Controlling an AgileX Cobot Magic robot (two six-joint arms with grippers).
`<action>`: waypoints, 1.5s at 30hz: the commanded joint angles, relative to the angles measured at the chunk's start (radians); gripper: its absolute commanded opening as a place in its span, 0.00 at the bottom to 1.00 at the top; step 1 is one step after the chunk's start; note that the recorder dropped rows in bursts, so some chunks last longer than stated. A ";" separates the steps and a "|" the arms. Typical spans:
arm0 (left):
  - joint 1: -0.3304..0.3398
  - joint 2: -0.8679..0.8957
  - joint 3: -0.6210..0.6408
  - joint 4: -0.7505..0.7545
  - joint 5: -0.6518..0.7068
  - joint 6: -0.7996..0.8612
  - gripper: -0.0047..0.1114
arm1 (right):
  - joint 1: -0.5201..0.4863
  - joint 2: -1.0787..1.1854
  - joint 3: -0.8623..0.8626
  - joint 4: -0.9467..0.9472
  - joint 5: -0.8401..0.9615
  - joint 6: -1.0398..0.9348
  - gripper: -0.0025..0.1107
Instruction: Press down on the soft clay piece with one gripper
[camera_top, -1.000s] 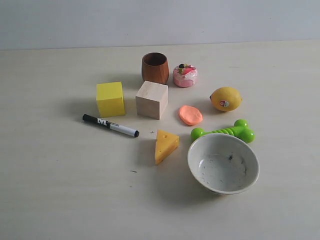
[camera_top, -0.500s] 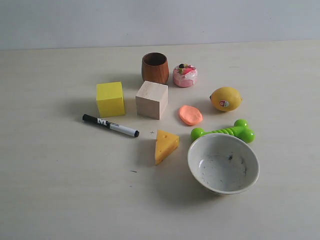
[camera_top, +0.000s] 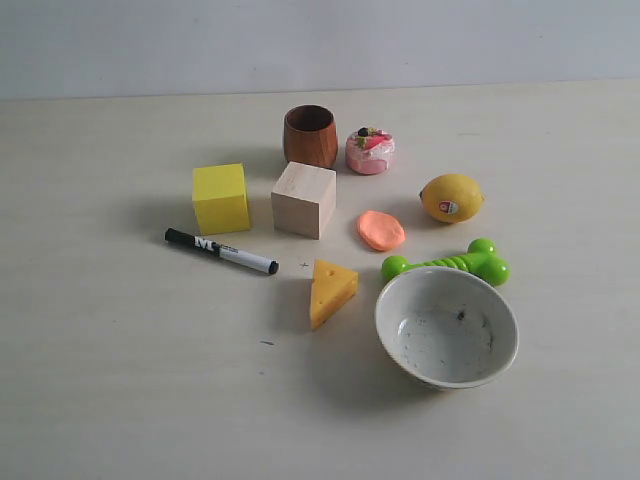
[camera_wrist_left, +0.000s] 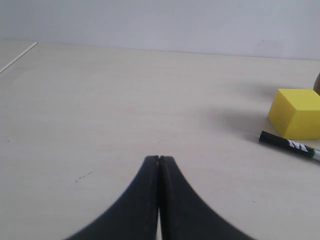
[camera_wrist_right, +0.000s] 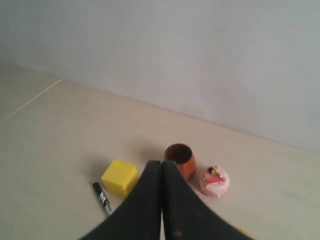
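Observation:
The soft clay piece is a flat salmon-orange oval lying on the table between the wooden cube and the lemon. No arm shows in the exterior view. In the left wrist view my left gripper is shut with nothing in it, over bare table, with the yellow cube and marker off to one side. In the right wrist view my right gripper is shut and empty, high above the table. Its fingers hide the clay there.
Around the clay stand a brown wooden cup, a pink toy cake, a green toy bone, a cheese wedge, a white bowl, a yellow cube and a black marker.

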 joint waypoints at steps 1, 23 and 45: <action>-0.004 -0.006 -0.002 -0.006 -0.008 0.002 0.04 | 0.108 0.103 -0.007 -0.102 0.008 0.066 0.02; -0.004 -0.006 -0.002 -0.006 -0.008 0.002 0.04 | 0.302 0.598 -0.009 -0.372 -0.104 0.329 0.02; -0.004 -0.006 -0.002 -0.006 -0.008 0.002 0.04 | 0.302 0.671 -0.129 -0.284 0.049 0.127 0.02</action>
